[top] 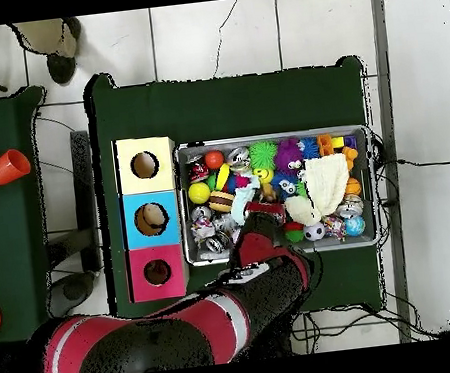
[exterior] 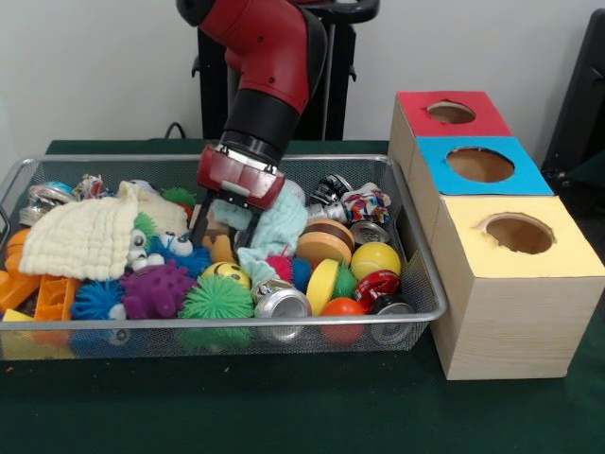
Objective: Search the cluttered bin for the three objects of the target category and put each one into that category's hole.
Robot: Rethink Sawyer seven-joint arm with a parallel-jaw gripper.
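Reaching steeply down into the wire-mesh bin (exterior: 416, 274), the gripper (exterior: 223, 230) is open beside a soft pale-teal cloth (exterior: 282, 227) among spiky balls.

One wire bin (exterior: 427, 284), three holed boxes (exterior: 515, 284), at least six cans (exterior: 281, 301)

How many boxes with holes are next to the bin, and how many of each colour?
Red box: 1
Blue box: 1
Yellow box: 1
Total: 3 boxes, each with one round hole on top.
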